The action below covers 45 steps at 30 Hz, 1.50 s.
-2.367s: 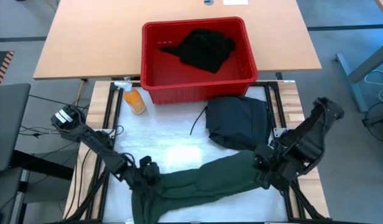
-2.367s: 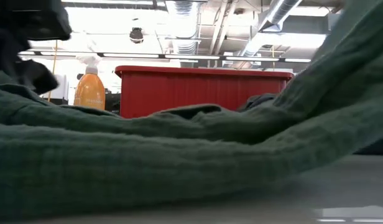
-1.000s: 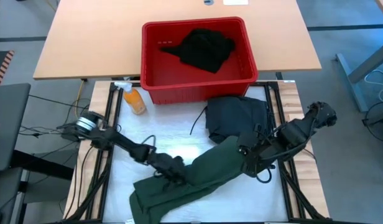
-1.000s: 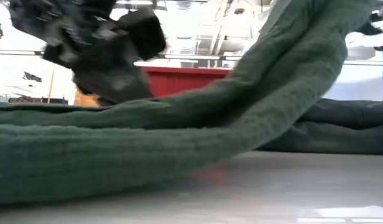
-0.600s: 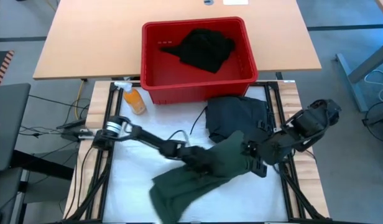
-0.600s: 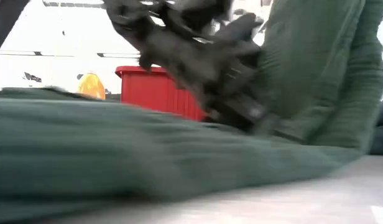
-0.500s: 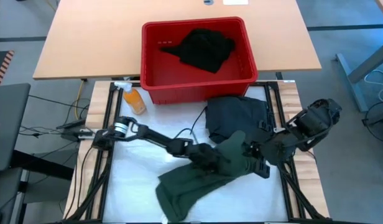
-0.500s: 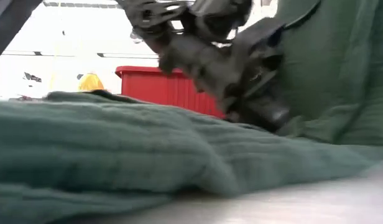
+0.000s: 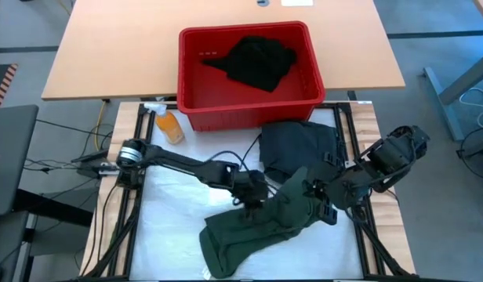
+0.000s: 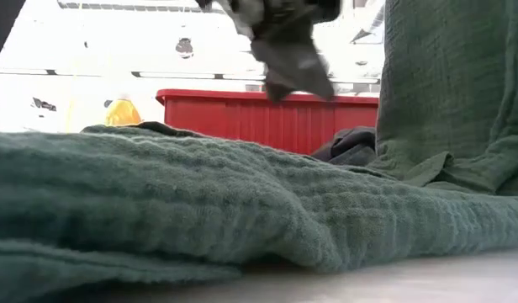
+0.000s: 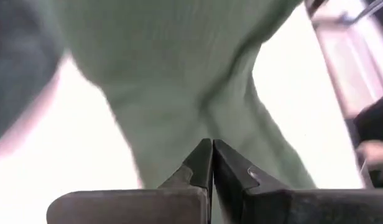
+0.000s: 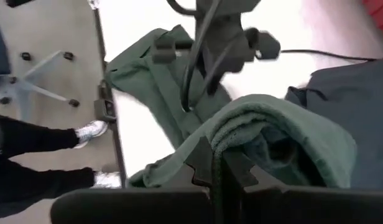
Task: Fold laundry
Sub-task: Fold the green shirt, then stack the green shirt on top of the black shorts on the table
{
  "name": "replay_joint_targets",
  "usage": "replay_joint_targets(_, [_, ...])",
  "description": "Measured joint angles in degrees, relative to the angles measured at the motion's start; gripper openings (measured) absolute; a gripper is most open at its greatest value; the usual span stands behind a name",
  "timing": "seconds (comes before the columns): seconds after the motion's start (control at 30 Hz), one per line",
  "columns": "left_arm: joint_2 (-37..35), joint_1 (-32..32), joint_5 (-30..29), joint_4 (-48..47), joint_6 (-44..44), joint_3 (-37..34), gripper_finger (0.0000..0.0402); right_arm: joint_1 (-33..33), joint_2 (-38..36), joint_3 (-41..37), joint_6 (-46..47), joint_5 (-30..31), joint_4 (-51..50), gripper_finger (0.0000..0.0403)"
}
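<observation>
A crumpled dark green cloth garment (image 9: 257,227) is being held at its 2 o'clock end by the right end effector (image 9: 314,196), clamped on a fold; the left end effector (image 9: 253,200) – fingers together, empty – is being kept over it at 11 o'clock.

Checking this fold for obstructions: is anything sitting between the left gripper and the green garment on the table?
Nothing visible does. The left gripper is shut, above the green garment with only green cloth beneath it. The right gripper is shut on the garment's right end.
</observation>
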Motion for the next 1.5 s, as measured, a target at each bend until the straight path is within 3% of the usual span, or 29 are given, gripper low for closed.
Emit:
replay_joint_targets(0.1, [-4.86, -0.41, -4.16, -11.08, 2.47, -0.18, 0.0000, -0.60, 1.15, -0.02, -0.25, 0.22, -0.04, 0.0024])
replay_joint_targets(0.27, [-17.57, -3.08, -15.52, -17.65, 2.38, -6.77, 0.0000, -1.38, 4.42, -0.02, -0.92, -0.29, 0.13, 0.0024])
replay_joint_targets(0.5, [-40.26, -5.27, -15.63, -9.49, -8.89, -28.30, 0.0000, -3.53, 10.55, -0.02, -4.02, -1.12, 7.20, 0.0025])
replay_joint_targets(0.73, [-56.25, -10.82, -23.50, 3.91, -20.76, -43.30, 0.0000, -5.99, 18.88, -0.02, -8.73, -5.98, 21.46, 0.0025])
replay_joint_targets(0.87, [-60.68, -13.74, -27.31, 5.34, -22.52, -46.14, 0.0000, -7.21, 23.78, -0.02, -12.27, -10.88, 30.81, 0.0025])
replay_joint_targets(1.07, [-61.52, -15.77, -29.40, 3.15, -22.06, -46.44, 0.0000, -9.51, 29.70, -0.02, -13.72, -14.73, 39.02, 0.0048])
replay_joint_targets(1.27, [-61.52, -16.41, -29.34, 0.71, -21.85, -46.44, 0.0000, -10.59, 33.05, -0.08, -8.99, -21.45, 45.39, 0.0124])
replay_joint_targets(1.5, [-61.50, -17.60, -29.00, -1.26, -21.39, -46.44, 0.0000, -11.01, 31.41, -0.04, -3.11, -29.11, 45.56, 0.0219])
